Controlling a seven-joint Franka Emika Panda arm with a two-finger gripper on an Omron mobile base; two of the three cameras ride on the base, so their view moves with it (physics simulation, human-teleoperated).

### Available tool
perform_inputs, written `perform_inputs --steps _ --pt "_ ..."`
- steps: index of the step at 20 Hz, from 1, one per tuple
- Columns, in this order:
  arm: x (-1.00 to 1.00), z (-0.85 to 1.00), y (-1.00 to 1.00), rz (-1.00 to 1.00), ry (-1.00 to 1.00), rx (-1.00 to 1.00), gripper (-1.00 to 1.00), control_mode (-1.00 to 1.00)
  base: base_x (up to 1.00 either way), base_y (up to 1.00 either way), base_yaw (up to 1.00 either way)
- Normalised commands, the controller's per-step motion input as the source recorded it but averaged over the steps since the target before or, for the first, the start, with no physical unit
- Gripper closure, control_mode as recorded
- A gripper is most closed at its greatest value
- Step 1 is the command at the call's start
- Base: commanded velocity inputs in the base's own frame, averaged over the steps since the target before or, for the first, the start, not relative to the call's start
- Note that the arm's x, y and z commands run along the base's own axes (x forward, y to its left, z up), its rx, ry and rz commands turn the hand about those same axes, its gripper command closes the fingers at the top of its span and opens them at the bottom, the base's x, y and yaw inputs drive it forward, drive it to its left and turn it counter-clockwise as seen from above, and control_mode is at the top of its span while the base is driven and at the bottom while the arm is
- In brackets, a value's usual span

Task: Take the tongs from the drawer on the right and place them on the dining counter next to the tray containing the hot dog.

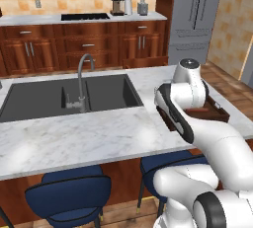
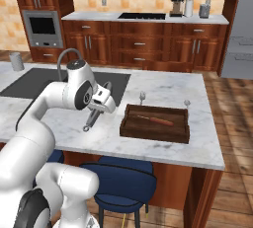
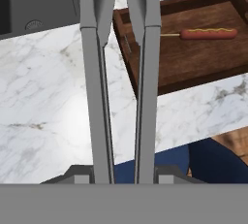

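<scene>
We see the tongs (image 2: 92, 119) clenched in our pincer (image 2: 100, 104), hanging above the marbled surface (image 2: 163, 91) just left of the tray (image 2: 129, 123). The hand view alone shows their two flat grey arms (image 3: 99, 82) up close, crossing the tray's corner, and the hot dog (image 3: 208, 34) on its stick. From the left, our arm hides most of the tray; the dark sink (image 1: 34, 101) and curved faucet (image 1: 84, 81) lie beyond.

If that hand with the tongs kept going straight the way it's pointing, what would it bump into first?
Probably the marbled dining counter. The hand points down and the tongs hang below it, just left of the tray, so their tips would likely touch the stone first. The remaining gap is hard to judge.
</scene>
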Motion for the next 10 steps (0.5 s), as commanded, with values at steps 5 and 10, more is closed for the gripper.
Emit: perform_inputs --steps 5,10 --pt "0.13 0.0 0.0 0.02 0.0 0.0 1.0 -1.0 0.0 0.0 0.0" --pt "0.54 0.0 0.0 0.11 0.07 0.0 1.0 -1.0 0.0 0.0 0.0"
